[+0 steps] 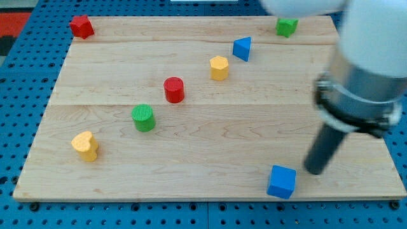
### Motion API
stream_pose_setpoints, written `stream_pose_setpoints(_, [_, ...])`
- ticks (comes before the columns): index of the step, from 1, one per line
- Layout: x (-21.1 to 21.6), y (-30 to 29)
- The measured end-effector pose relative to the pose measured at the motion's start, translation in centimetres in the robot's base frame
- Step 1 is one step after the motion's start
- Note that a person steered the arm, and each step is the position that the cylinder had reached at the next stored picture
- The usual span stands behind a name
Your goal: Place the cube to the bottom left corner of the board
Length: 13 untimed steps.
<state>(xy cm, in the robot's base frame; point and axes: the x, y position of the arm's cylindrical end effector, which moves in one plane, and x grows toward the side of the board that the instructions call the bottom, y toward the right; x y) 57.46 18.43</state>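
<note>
Blue cube (282, 182) sits near the bottom edge of the board (191, 172), right of centre, well apart from the bottom left corner; my tip (314, 171) is just beside it on the view's right, contact unclear. No end effector as such, just the bare rod, holding nothing. Yellow heart-shaped block (85, 145) is nearest that corner, with green cylinder (144, 117), red cylinder (173, 90), yellow hexagonal block (219, 67) and blue triangular block (241, 48) in a diagonal toward the top right; red block (81, 27) and green block (286, 27) at the top corners.

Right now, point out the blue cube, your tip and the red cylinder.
blue cube (282, 181): camera view, middle of its front face.
my tip (314, 170): camera view, the rod's very end, just right of the cube.
red cylinder (173, 90): camera view, its side.
</note>
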Motion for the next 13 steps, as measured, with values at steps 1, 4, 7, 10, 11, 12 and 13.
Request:
stream_pose_setpoints(1, [3.2, -1.7])
stream_pose_setpoints(4, [0.1, -20.4])
stream_pose_setpoints(7, [-1.1, -20.2])
stream_pose_setpoints(10, [-2.5, -7.8])
stream_pose_setpoints(11, [-3.0, -11.3])
stream_pose_setpoints(12, [-3.2, -19.4])
stream_pose_setpoints(13, [-5.1, -15.6])
